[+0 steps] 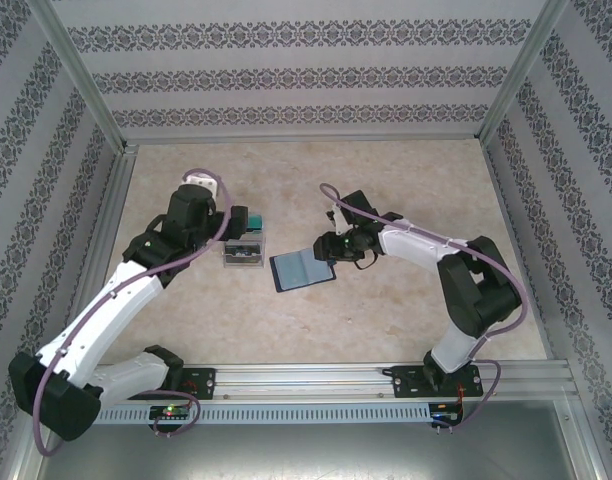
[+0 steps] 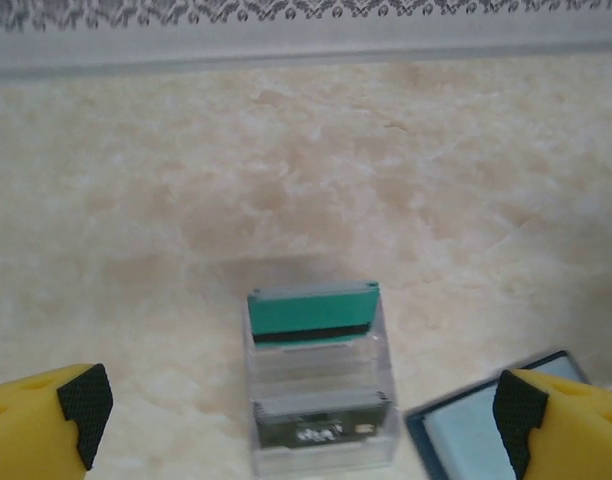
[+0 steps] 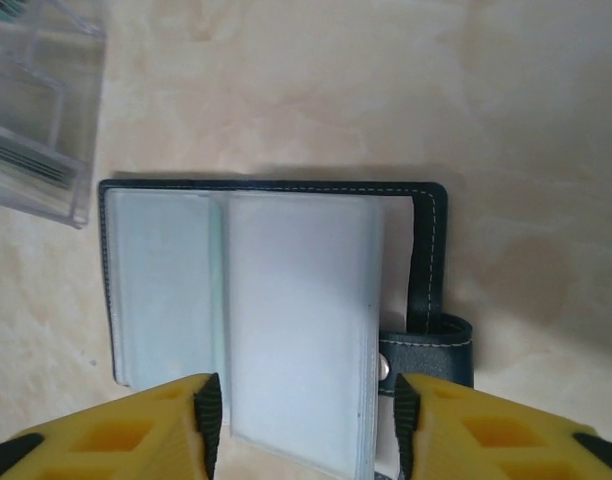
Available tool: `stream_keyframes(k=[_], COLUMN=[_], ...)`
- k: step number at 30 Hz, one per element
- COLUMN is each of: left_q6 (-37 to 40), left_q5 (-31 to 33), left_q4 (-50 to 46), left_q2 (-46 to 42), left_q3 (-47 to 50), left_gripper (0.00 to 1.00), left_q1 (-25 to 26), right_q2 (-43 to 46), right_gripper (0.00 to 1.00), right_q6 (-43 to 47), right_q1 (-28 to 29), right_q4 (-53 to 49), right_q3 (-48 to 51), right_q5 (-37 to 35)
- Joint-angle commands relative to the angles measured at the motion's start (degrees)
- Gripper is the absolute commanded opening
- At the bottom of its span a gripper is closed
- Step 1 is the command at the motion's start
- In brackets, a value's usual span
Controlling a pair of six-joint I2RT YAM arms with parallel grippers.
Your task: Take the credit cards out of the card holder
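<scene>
The card holder (image 3: 176, 280) lies open on the table, dark navy with pale grey-blue sleeves and a snap tab (image 3: 431, 345). In the top view the card holder (image 1: 302, 268) sits mid-table. My right gripper (image 3: 304, 420) is low over it, jaws partly apart and straddling the raised sleeve (image 3: 301, 310), with a small gap on each side. A teal-green credit card (image 2: 311, 315) and a dark card (image 2: 321, 425) stand in a clear plastic box (image 2: 321, 455). My left gripper (image 2: 301, 415) hangs wide open above that box, holding nothing. I cannot tell whether the sleeves hold any card.
The clear box (image 1: 244, 252) stands just left of the card holder, its corner (image 3: 36, 130) close to the holder's edge. Patterned walls and metal posts close the table on three sides. The arm rail (image 1: 316, 380) runs along the near edge.
</scene>
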State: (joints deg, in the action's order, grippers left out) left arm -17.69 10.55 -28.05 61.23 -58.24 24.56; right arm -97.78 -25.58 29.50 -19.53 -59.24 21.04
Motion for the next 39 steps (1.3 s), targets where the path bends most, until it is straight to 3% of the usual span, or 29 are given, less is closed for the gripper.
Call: stream_keyframes(k=[1,8,18,24,31,39], left_q6=[-16.94,-28.53,-31.91,-34.32,-38.78,-39.97], left_q5=[-3.17,-14.04,-17.49,-19.54,-22.55,-28.03], left_q4=[-4.29,0.15,5.82,10.83,17.8,25.18], left_q2=[-1.2,-2.08,-0.09,5.91,16.06,26.11], left_q3=[2.92,10.35,14.02,13.7,11.94,9.93], left_gripper=[1.0,0.9,0.86,0.83,0.69,0.61], left_q1=[-0.64,-0.3,3.35,8.14,13.92,14.64], right_q2=[-2.38,-4.48,-2.85,0.96,4.61,4.44], right_gripper=[0.4,0.3,0.3,0.3,0.3,0.31], right_q6=[1.59,1.24,-1.31,-1.96,-3.75,-3.73], right_q1=[1.21,2.89,0.12,-1.87,-2.89,-2.78], right_q4=[-1.48,-1.26,-0.46,-0.82,-0.53,-0.33], right_q3=[-2.6,-1.93,6.68,11.67,15.03,14.42], right_q5=[0.26,0.31,-0.98,-2.05,-2.67,-2.69])
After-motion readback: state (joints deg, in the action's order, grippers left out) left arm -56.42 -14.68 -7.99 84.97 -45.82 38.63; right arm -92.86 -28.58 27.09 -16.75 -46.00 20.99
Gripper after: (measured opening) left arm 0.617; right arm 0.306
